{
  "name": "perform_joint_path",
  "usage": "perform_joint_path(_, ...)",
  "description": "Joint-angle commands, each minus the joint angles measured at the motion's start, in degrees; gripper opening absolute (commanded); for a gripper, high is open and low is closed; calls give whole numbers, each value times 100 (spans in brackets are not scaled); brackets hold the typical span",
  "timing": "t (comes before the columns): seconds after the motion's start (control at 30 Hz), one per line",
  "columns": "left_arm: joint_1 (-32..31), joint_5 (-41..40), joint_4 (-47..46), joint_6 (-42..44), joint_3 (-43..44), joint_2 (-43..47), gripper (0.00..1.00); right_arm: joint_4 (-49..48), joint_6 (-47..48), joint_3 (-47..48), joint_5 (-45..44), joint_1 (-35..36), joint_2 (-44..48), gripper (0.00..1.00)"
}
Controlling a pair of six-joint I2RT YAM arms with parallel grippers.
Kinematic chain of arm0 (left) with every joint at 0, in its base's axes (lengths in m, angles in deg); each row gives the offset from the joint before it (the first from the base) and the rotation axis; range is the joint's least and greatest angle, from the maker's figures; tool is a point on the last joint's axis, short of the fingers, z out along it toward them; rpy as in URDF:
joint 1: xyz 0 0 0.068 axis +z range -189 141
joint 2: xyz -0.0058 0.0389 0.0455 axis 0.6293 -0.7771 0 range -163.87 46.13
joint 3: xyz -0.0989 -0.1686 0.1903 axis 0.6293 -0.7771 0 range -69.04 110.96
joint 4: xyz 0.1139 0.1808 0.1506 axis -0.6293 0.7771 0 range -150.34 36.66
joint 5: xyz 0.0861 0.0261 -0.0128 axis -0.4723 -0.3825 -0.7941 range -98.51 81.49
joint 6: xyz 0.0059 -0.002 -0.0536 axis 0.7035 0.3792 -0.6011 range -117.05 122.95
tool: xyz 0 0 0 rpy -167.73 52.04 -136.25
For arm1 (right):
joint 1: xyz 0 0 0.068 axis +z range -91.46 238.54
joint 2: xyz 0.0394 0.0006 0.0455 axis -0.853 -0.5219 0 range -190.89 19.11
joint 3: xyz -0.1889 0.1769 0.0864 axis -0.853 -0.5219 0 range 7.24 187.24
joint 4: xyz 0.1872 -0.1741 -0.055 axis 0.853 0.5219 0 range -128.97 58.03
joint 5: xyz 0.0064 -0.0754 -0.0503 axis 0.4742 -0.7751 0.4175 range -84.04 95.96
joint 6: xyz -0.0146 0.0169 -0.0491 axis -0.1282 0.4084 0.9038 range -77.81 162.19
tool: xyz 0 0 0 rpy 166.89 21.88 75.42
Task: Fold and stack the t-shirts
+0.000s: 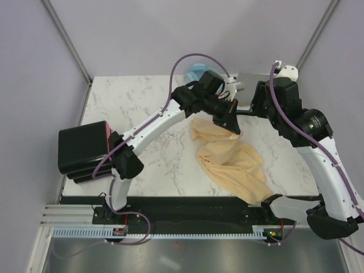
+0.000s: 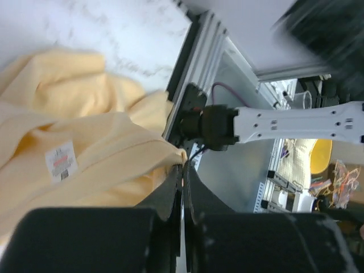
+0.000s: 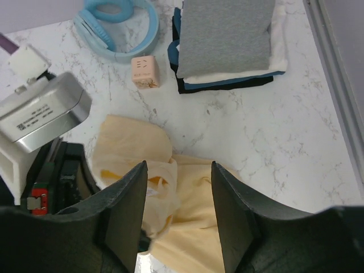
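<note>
A large pale yellow-cream t-shirt point(image 1: 230, 162) lies crumpled mid-table, and its near end hangs over the front edge. My left gripper point(image 2: 183, 166) is shut on an edge of this shirt point(image 2: 85, 170); in the top view it point(image 1: 229, 125) is at the shirt's far end. A white label point(image 2: 61, 160) shows on the cloth. My right gripper point(image 3: 176, 168) hovers open above the same shirt point(image 3: 199, 227), with nothing between its fingers. A folded stack of t-shirts point(image 3: 224, 34) sits at the far right: grey on top, with white, blue and dark navy below.
A light blue ring-shaped thing point(image 3: 116, 20) lies at the far edge, with a small pink cube point(image 3: 145, 71) beside it. A black box point(image 1: 85, 151) stands at the table's left edge. The left wrist's grey camera housing point(image 3: 40, 114) is close to my right fingers.
</note>
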Motion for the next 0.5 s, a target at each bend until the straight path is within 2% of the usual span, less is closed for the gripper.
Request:
perform_joint_path(0.0, -499, 543, -171, 16, 1908, -1295, 2, 293, -210, 116, -847, -26, 386, 56)
perform_joint_path(0.17, -859, 999, -593, -380, 1967, -1913, 2, 513, -236, 10, -1076, -26, 729, 57)
perform_joint_path(0.47, -1431, 1501, -1392, -1021, 2080, -2854, 2, 549, -386, -253, -698, -17, 879, 57)
